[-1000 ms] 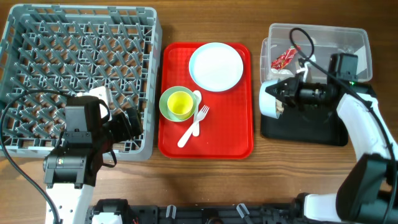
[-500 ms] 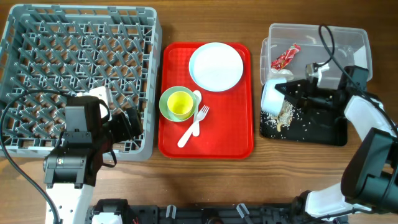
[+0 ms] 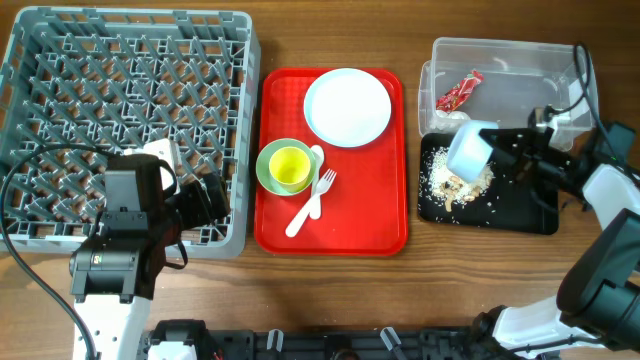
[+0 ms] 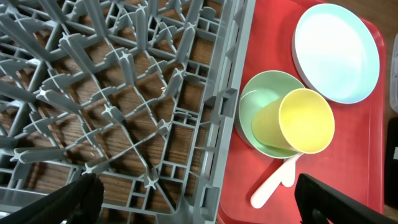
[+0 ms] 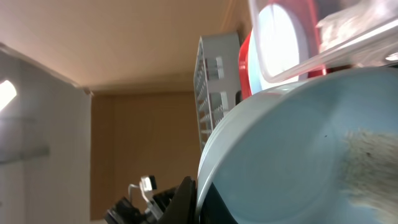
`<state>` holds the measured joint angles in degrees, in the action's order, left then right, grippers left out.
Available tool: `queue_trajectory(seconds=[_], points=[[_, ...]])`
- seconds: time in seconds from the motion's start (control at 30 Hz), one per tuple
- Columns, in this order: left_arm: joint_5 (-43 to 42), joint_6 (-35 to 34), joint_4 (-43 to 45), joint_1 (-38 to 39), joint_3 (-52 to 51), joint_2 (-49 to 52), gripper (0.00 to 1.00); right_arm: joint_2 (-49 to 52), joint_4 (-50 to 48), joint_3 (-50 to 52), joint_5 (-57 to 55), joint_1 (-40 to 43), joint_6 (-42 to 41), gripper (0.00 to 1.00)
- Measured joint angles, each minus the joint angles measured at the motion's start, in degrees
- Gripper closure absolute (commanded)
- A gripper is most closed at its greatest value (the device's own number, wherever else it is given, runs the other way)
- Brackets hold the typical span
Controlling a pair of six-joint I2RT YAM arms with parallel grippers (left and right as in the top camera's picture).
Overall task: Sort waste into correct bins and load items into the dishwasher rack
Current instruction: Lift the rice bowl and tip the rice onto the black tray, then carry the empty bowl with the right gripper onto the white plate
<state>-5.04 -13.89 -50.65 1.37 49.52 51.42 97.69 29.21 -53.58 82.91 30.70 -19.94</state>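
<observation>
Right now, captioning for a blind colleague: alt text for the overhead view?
The right gripper holds a pale-blue bowl tilted over the black tray, where rice-like leftovers lie scattered. A red tray holds plate, green bowl, yellow cup and cutlery; the grey rack stands left.

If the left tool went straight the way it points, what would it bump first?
Probably the grey side wall of the dishwasher rack, ahead of the open left tool. Beyond it sits the green bowl on the red tray, but depth is hard to judge.
</observation>
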Motion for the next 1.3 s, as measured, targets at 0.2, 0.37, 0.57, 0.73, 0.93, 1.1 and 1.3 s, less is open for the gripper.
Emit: queue_trajectory(seconds=[0.2,0.37,0.57,0.73,0.93,1.1,1.3], points=[[0.0,0.0,0.0,0.0,0.0,0.0,0.00,0.0,-0.9,0.0,0.2,3.7,-5.1,0.96],[0.0,0.0,0.0,0.0,0.0,0.0,0.00,0.0,-2.7,0.0,0.8,5.3,-9.1,0.96],[0.0,0.0,0.0,0.0,0.0,0.0,0.00,0.0,-8.8,0.2,3.7,5.5,-15.0,0.96],[0.0,0.0,0.0,0.0,0.0,0.0,0.00,0.0,-11.9,0.2,6.4,5.5,-17.9,0.96],[0.0,0.0,0.0,0.0,0.0,0.0,0.00,0.0,-12.1,0.2,6.4,4.5,-16.5,0.96],[0.0,0.0,0.0,0.0,0.0,0.0,0.00,-0.3,-20.1,0.5,6.4,-1.2,-16.4,0.96],[0.0,0.0,0.0,0.0,0.1,0.0,0.00,-2.4,-56.5,0.9,6.4,-12.9,-31.6,0.96]])
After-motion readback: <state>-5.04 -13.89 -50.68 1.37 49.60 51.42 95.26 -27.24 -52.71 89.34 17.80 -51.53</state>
